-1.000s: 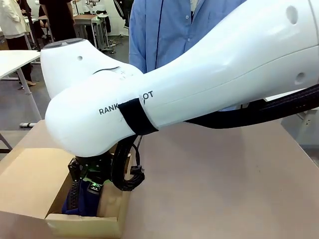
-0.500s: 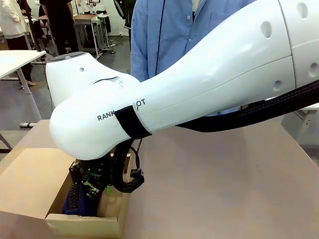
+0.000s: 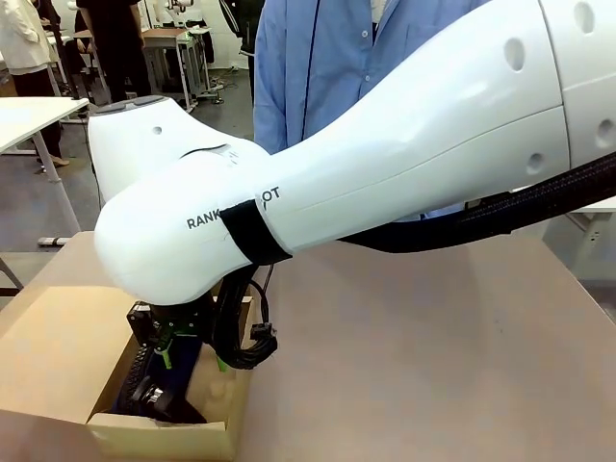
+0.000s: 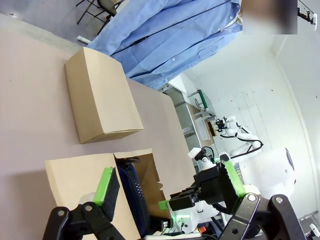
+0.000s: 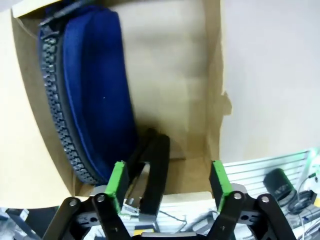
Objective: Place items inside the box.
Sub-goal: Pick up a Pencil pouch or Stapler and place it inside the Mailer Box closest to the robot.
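Two items in brown cardboard box (image 5: 170, 75): right gripper (image 5: 168, 176) jaws just spread, black stapler (image 5: 156, 160) released beside navy zip pouch (image 5: 95, 90).

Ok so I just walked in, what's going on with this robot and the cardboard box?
The robot is packing desk things into an open cardboard box at the table's near left corner. Its right arm reaches across, and the right claw hangs open over the box, holding nothing. Inside lie a navy zip pouch and, beside it, a black stapler. The left claw is open and empty, back from the box. A person in a blue shirt stands at the far side.
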